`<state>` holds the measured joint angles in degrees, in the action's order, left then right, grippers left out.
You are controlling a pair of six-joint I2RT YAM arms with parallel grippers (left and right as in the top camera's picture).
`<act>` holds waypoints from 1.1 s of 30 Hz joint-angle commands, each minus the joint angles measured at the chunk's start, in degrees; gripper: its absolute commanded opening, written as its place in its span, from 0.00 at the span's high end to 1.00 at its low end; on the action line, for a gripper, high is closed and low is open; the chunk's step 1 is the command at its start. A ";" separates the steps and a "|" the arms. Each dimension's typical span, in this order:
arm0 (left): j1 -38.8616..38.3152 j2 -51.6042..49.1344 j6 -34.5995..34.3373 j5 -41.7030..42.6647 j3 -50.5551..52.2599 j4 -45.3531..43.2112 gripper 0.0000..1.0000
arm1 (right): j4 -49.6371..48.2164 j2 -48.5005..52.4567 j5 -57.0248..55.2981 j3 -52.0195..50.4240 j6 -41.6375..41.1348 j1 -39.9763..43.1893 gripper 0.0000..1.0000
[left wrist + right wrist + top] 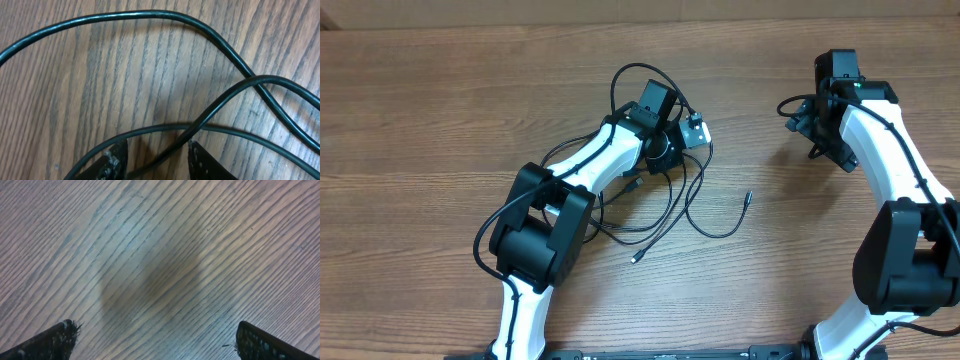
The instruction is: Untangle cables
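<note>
From my feed this looks like a robotics lab bench: a plain wood-grain counter (420, 120) carrying two white-and-black robot arms, the left arm (582, 165) and the right arm (885, 140), based at its near edge.

Black cables (670, 205), tangled loose loops

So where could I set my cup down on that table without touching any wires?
The widest bare patch of table lies at the far left, beyond the left arm. A narrower clear strip runs between the cables and the right arm. It's crowded mid-table, where cable loops ring the left gripper.
</note>
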<state>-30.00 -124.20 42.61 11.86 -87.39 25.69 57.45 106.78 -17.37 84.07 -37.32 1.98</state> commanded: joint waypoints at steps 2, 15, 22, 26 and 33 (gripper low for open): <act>-0.35 -1.38 0.66 1.31 0.68 -0.46 0.61 | -0.26 -0.48 -0.57 -0.11 -0.39 -0.02 0.00; -0.39 -3.21 0.66 1.31 0.68 -1.31 0.73 | -0.26 -0.48 -0.57 -0.11 -0.39 -0.02 0.00; -0.39 -3.10 0.63 1.29 0.31 -2.93 0.96 | -0.26 -0.48 -0.57 -0.11 -0.39 -0.02 0.00; -0.39 -1.90 0.39 1.31 0.13 -2.84 0.96 | -0.26 -0.48 -0.57 -0.11 -0.42 -0.02 0.00; -0.39 4.81 -1.60 1.27 0.11 -3.06 0.96 | -0.26 -0.48 -0.57 -0.11 -0.42 -0.02 0.00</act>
<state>-30.00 -125.49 42.37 12.45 -87.35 22.74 57.49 106.78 -17.34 84.07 -37.32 1.98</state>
